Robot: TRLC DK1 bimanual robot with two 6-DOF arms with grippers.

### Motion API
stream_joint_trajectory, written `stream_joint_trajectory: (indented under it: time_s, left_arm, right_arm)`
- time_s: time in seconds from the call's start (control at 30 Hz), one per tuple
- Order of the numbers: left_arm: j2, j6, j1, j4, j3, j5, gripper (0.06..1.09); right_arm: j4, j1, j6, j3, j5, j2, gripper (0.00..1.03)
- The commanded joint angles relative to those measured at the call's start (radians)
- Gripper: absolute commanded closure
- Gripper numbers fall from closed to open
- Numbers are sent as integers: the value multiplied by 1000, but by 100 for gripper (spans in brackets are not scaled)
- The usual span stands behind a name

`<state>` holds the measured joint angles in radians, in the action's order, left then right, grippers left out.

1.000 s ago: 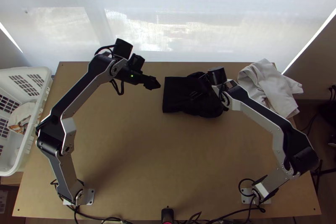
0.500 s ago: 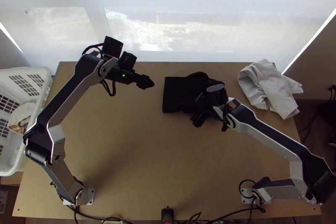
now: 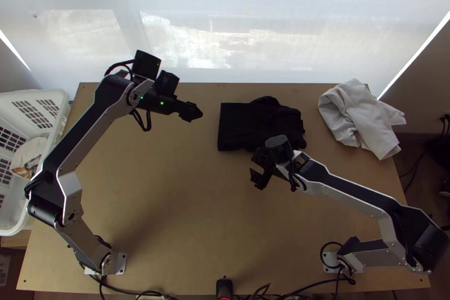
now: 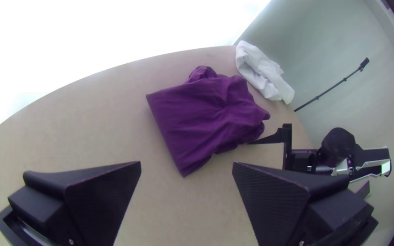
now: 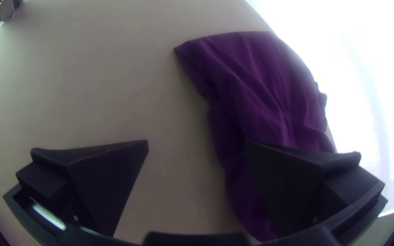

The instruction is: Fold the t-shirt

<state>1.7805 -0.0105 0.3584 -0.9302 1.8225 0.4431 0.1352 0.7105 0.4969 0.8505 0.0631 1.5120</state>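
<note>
Right tool (image 3: 256,178) backed off the t-shirt (image 3: 239,125), left tool (image 4: 186,163) drew away; both spread, empty. Shirt's on worktop (image 3: 180,204), far-middle, partly folded: one edge straight, opposite end rumpled. Probably needs tidying.

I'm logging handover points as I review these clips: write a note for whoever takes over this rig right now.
Left gripper: open, empty, off the t-shirt's straight-edged side.
Right gripper: open, empty, by the t-shirt's near edge.
T-shirt: far-middle of the table, in a compact bundle; pale cloth at the far right corner.
Done: looks partly folded, one side straight.
Left: the opposite side is rumpled and a bit bulges at the far edge; probably tuck and flatten those.
</note>
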Motion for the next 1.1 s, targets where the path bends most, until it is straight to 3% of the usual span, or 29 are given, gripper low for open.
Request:
stream_joint_trajectory:
  time_s: [0.0, 0.17, 1.07]
  left_arm:
    - [-12, 7, -9, 1, -17, -3, 11]
    - [-16, 14, -22, -1, -23, -3, 11]
    - [-6, 50, -59, 1, -20, -1, 11]
  right_arm:
    - [-105, 14, 26, -11, 30, 102, 5]
    - [-161, -8, 34, 4, 40, 160, 5]
    - [-166, -175, 71, 231, 70, 393, 6]
